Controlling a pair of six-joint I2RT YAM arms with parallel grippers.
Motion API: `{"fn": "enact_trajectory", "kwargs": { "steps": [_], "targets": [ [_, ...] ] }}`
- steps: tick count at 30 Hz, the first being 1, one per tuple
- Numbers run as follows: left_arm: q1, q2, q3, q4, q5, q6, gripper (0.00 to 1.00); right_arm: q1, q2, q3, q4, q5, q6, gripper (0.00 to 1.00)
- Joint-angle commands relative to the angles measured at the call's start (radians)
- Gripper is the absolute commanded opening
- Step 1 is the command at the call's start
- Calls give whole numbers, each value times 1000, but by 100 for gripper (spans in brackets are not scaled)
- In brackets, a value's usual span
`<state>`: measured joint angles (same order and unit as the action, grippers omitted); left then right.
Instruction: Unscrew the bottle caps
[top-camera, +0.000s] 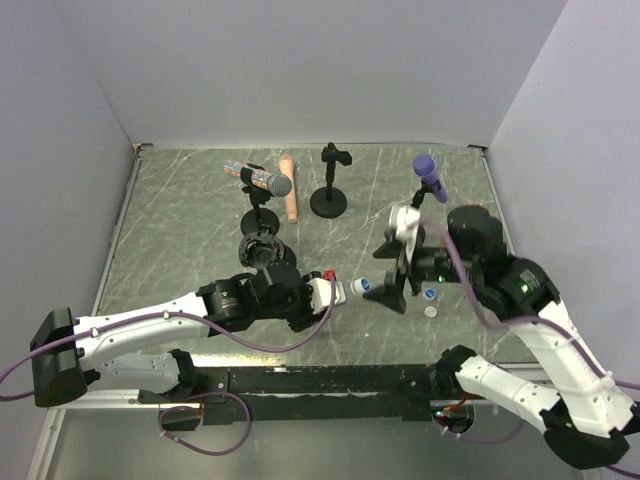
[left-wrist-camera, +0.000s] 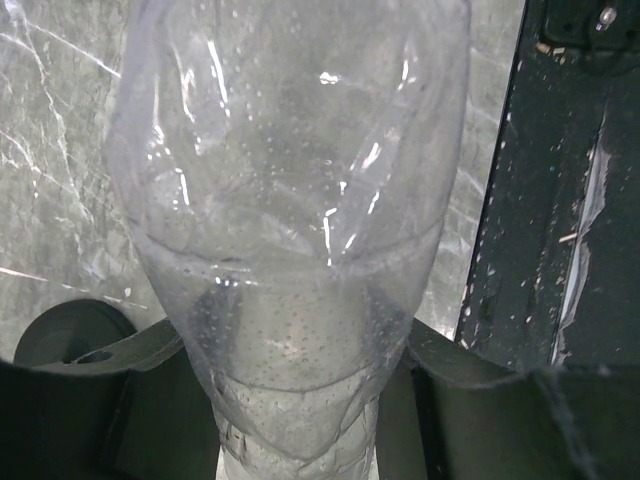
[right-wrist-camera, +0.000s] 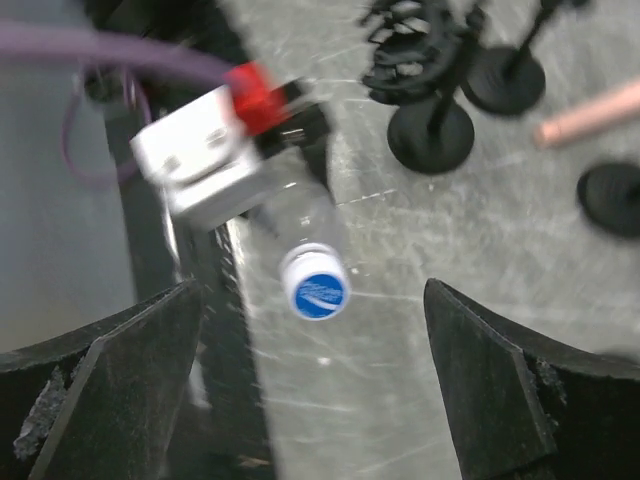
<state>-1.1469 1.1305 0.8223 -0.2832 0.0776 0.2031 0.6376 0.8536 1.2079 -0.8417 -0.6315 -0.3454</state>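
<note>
Right wrist view. Item: blue-and-white bottle cap (right-wrist-camera: 316, 288), fitted on the neck of a clear bottle (left-wrist-camera: 290, 200).
Location: over the tabletop (top-camera: 200, 220), between the two arms.
Bottle's long axis: tilted, with the neck raised and pointing away from the left end effector (left-wrist-camera: 300, 420) and toward the right one.
Left end effector: pinching the bottle body.
Right end effector (right-wrist-camera: 312, 284): fingers spread wide, gripping nothing. The cap sits face-on, centred in the gap but apart from both fingers — this is the nearer arm for it.
Also listed: a loose cap (top-camera: 429, 293) and a second loose cap (top-camera: 431, 311), on the tabletop near the right end effector.
Judgement: the next move runs along the bottle's axis — advance, close, twist.
</note>
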Motion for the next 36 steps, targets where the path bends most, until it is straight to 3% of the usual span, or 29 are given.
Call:
{"fn": "enact_trajectory", "kwargs": {
  "steps": [1, 4, 11, 16, 21, 27, 32, 36],
  "targets": [
    [3, -14, 17, 70, 11, -42, 24, -117, 120, 58, -86, -57, 422, 90],
    [3, -5, 26, 64, 8, -50, 24, -147, 154, 48, -120, -151, 482, 75],
    [3, 0, 32, 59, -1, -60, 24, -145, 147, 27, -99, -160, 497, 68],
    [3, 9, 44, 49, -9, -56, 24, -145, 157, 28, -105, -184, 480, 56],
    [3, 11, 54, 49, -9, -56, 24, -145, 180, 41, -114, -197, 459, 53],
    [4, 12, 54, 52, -9, -57, 24, -142, 205, 67, -138, -221, 392, 24],
    [3, 2, 41, 59, -6, -44, 24, -90, 217, 127, -207, -227, 84, 7],
    [3, 18, 61, 50, 4, -36, 24, -50, 205, 157, -309, -290, -397, 4]
  ]
}}
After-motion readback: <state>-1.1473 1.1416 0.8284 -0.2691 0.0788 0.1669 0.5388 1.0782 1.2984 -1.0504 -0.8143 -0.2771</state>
